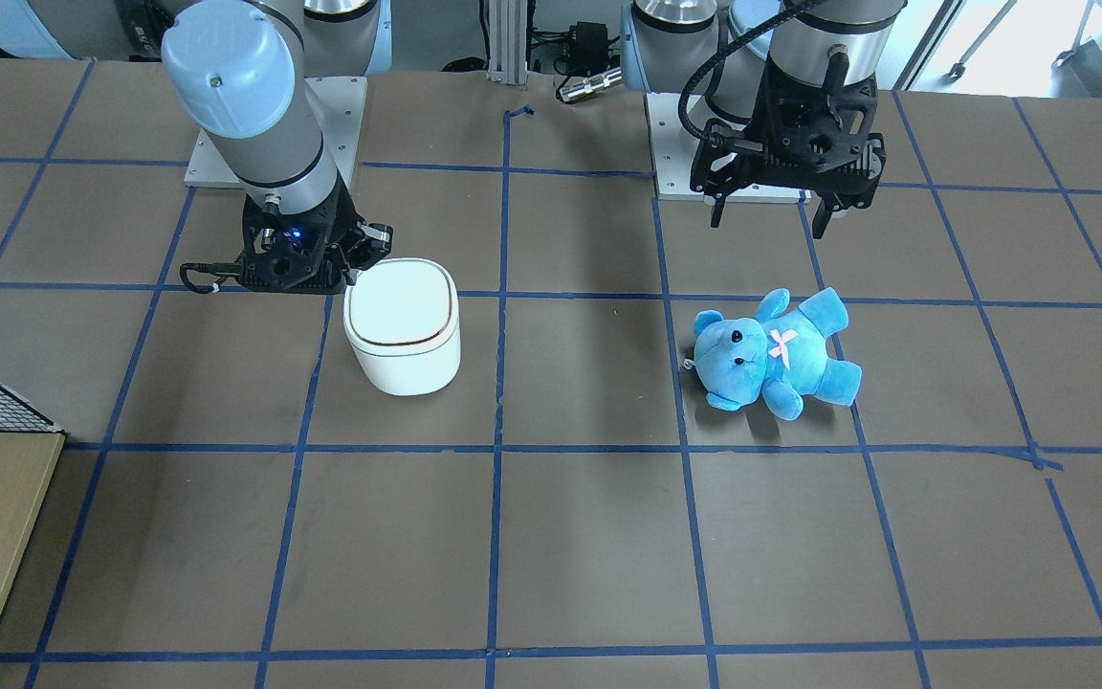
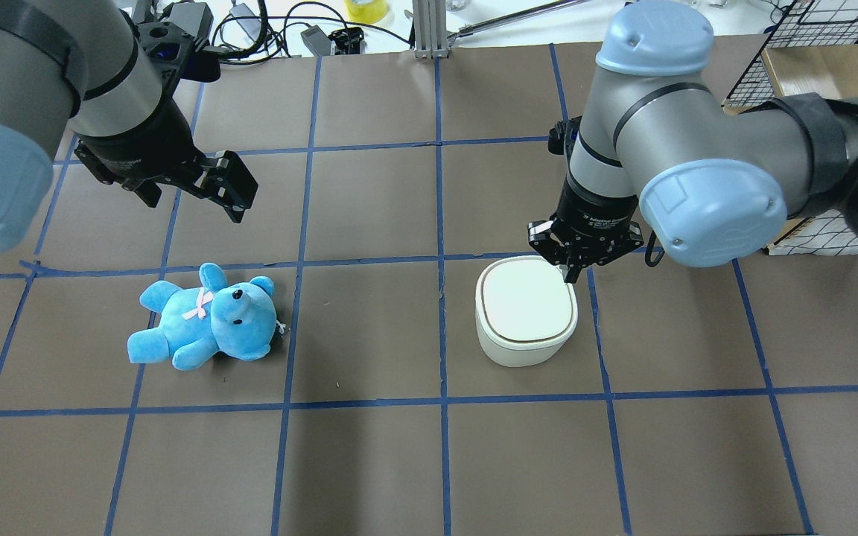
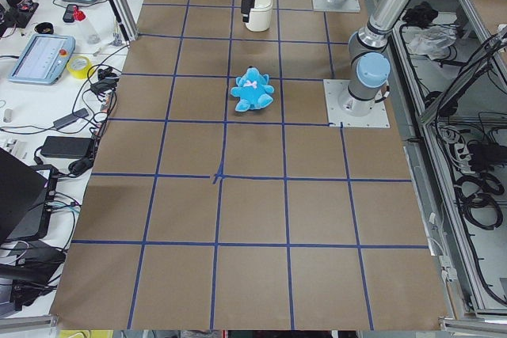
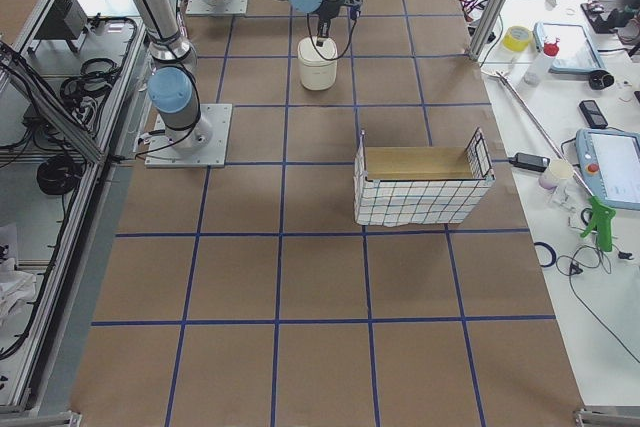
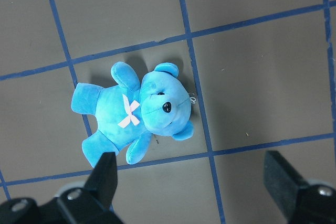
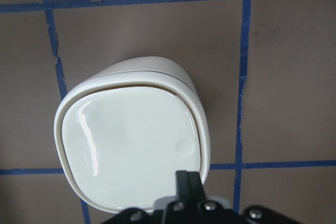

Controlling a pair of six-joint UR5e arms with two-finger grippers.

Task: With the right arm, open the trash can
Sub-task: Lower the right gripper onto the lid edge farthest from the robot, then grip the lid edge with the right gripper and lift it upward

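Right claw (image 2: 569,275): fingers (image 6: 189,182) together, nothing between them; the tips point straight down at the near corner of the trash can (image 2: 526,313), on the side toward my base; in the right wrist view the joined tips overlap the rim of the lid (image 6: 131,145); I cannot tell whether they press on it or sit just above it.

Trash can: upright on the table (image 2: 369,461), in my right half, just beside a crossing of the blue tape lines (image 2: 440,335); lid flat and down, with the thin dark seam running unbroken round its edge; a small round dimple shows in the lid near the corner where the claw stands.

Right arm (image 2: 667,149): reaches in from the right of the overhead view, wrist vertical over the can's rear corner; a small blue light glows on the claw body in the front-facing view.

Left claw (image 1: 769,215): fingers (image 5: 107,174) spread wide apart, holding nothing; it hangs above the table, well apart from the can.

Teddy bear (image 2: 205,320): blue plush, lying on its back in my left half, a pale ribbon crossed on its chest; it lies below the left claw, untouched by it, across a tape line.

Wire basket (image 4: 420,187): stands on the table toward my right end, well apart from the can.
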